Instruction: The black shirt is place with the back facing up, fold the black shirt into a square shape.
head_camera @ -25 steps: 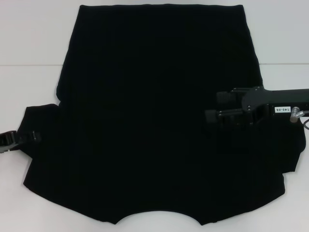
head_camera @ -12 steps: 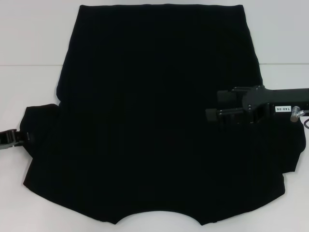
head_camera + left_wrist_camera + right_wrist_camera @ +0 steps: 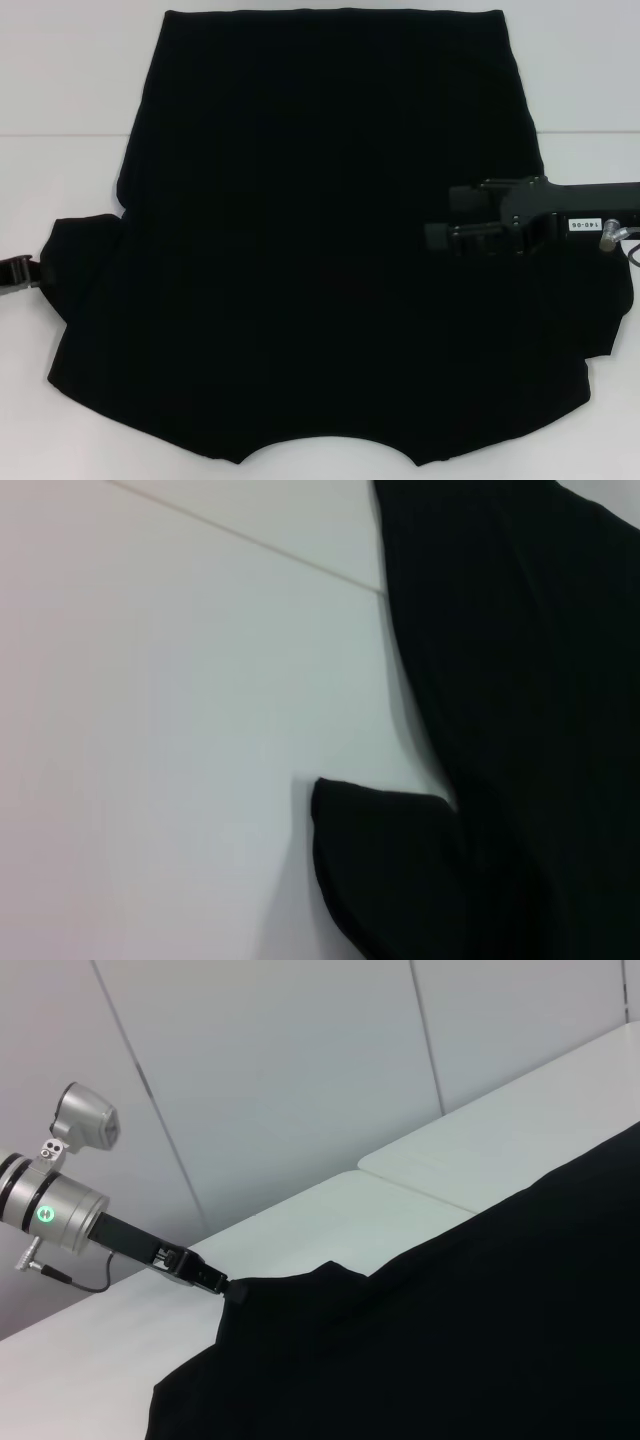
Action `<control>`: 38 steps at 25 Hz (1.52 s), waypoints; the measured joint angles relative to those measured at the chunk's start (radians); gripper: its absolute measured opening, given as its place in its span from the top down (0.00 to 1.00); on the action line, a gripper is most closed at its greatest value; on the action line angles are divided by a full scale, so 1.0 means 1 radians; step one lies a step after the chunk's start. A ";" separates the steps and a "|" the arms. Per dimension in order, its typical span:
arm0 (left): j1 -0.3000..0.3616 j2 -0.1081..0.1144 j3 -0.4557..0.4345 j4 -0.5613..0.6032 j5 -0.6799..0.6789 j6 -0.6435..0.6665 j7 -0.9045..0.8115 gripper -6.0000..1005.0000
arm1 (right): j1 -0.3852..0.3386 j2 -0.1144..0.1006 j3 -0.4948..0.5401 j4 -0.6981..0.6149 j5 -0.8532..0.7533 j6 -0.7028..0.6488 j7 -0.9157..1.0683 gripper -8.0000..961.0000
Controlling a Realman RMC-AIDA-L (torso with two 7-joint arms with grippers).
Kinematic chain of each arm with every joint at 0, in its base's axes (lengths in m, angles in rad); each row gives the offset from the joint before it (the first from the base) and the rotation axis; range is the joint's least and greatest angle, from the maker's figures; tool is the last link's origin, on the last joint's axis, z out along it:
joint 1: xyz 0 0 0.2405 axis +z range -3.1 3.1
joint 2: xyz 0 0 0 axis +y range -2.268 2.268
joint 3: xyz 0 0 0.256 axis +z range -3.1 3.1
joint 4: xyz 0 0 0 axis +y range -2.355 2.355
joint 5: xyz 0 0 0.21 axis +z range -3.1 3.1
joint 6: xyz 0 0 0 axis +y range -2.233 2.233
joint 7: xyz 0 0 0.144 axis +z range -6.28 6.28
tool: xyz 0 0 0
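A white tag reading "140-06" is seen on the right gripper [image 3: 440, 225] above the large plain black cloth T-shirt [image 3: 320, 230], spread flat on the white bench [image 3: 70, 90] — its fingers are open. The left gripper [image 3: 38, 272] meets the left sleeve edge — closing on the cloth.

Matt soft black cloth shirt [image 3: 320, 250]; smooth white matt desk [image 3: 60, 90]; matt black plastic right gripper [image 3: 440, 222]; left arm brushed metal.

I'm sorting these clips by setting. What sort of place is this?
Probably a lab or test bench: a black shirt lies spread on a plain white table, white panel walls stand behind, and the left gripper works at a sleeve while the right gripper hovers open above the shirt.
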 joint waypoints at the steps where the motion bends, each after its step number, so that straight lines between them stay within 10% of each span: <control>1: -0.002 0.001 0.000 0.000 0.000 -0.007 0.000 0.87 | 0.000 0.001 0.001 0.000 0.000 0.001 0.000 0.07; 38: -0.064 0.017 0.052 -0.002 -0.018 -0.207 0.048 0.97 | 0.000 0.029 0.050 0.014 0.023 0.024 -0.002 0.07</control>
